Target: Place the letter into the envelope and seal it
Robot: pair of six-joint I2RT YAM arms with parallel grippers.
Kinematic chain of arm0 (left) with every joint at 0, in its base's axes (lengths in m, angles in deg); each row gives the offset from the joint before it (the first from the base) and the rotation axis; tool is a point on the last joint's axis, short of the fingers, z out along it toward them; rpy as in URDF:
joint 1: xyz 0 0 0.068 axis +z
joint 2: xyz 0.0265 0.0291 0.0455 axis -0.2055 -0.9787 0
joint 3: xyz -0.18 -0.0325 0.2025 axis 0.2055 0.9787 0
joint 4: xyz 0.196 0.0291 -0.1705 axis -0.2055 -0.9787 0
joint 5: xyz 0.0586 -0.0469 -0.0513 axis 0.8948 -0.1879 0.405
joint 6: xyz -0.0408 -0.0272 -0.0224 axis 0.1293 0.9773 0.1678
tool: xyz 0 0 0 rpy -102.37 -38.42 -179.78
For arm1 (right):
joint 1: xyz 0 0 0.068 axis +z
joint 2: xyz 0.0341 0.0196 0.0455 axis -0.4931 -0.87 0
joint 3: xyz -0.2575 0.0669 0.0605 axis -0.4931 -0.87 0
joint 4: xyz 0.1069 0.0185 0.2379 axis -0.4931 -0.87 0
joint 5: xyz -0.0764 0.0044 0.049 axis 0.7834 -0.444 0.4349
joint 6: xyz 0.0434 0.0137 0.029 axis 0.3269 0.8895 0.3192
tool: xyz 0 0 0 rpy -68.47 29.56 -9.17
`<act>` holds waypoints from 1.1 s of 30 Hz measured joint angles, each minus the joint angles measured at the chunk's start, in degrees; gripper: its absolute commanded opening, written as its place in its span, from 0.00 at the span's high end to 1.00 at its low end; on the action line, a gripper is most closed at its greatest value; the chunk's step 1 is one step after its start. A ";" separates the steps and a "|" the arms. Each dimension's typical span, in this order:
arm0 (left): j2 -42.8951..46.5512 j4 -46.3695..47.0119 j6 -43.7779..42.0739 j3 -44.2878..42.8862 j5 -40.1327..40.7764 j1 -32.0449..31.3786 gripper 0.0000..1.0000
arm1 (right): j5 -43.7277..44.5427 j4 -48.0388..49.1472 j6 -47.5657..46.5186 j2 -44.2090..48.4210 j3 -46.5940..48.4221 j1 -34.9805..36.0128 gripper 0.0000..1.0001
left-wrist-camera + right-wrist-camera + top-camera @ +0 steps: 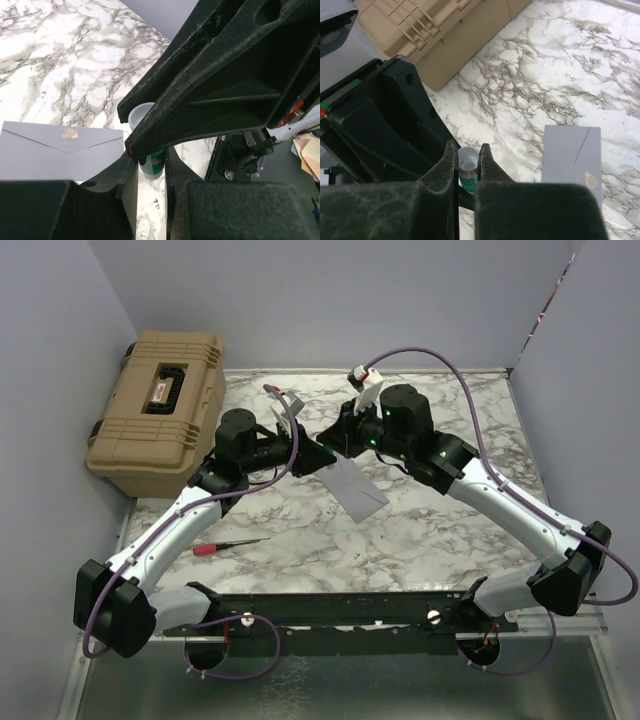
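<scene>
The grey-lilac envelope (356, 486) lies flat on the marble table, flap side up with a small gold emblem (69, 134), also seen in the right wrist view (571, 150). The letter is out of view. Just left of the envelope, both grippers meet over a small glue stick (151, 168) with a green body and a white cap (468, 158). My left gripper (150, 159) is shut on the green body. My right gripper (468, 150) is shut on the white cap from the opposite side, and its fingers (200, 100) cross above the left ones.
A tan hard case (160, 410) stands at the back left, close to the left arm. A red-handled screwdriver (226, 546) lies near the front left. Blue-grey walls close off the back and both sides.
</scene>
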 measured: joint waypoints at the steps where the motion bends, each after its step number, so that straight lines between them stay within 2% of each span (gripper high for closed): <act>1: 0.11 -0.13 -0.15 0.00 -0.59 0.09 1.00 | -0.66 -0.07 -0.92 0.20 0.00 0.02 1.00; 4: 0.70 -0.04 -1.09 0.00 -4.35 0.35 1.00 | -5.16 -0.22 -4.79 1.44 -0.37 -0.17 1.00; 10: 2.03 0.55 -2.99 0.00 -15.06 0.28 1.00 | -22.45 2.08 -15.23 6.51 -4.39 -1.66 1.00; 14: 3.78 1.44 -4.68 0.00 -19.28 0.02 1.00 | -30.16 3.78 -19.39 7.41 -4.68 -2.14 1.00; 19: 5.44 2.36 -6.84 0.48 -23.12 0.02 1.00 | -37.03 5.73 -21.90 7.41 -4.72 -2.29 1.00; 23: 5.90 2.82 -7.21 0.55 -24.22 0.15 1.00 | -38.21 8.31 -20.35 7.72 -5.46 -2.29 1.00; 24: 5.92 3.10 -6.86 0.57 -24.17 0.35 0.87 | -37.70 9.49 -19.52 8.00 -6.03 -2.21 1.00; 25: 5.95 3.28 -6.45 0.57 -24.06 0.44 0.66 | -36.63 10.62 -18.10 8.44 -6.82 -1.97 1.00; 27: 6.03 3.65 -5.53 0.57 -22.77 0.39 0.42 | -33.20 12.98 -15.02 9.18 -8.31 -1.73 1.00; 29: 6.01 4.52 -3.52 0.66 -19.41 0.39 0.30 | -28.55 15.85 -11.85 9.46 -9.62 -1.31 1.00; 30: 5.99 5.31 -1.95 0.85 -17.33 0.31 0.26 | -25.88 17.46 -9.90 9.44 -10.23 -1.01 1.00; 32: 5.97 7.96 1.01 2.08 -13.90 0.24 0.24 | -21.07 20.17 -6.51 9.44 -11.63 -0.76 1.00; 33: 5.97 8.85 2.43 2.62 -12.11 0.17 0.25 | -18.51 21.53 -4.92 9.44 -12.33 -0.70 1.00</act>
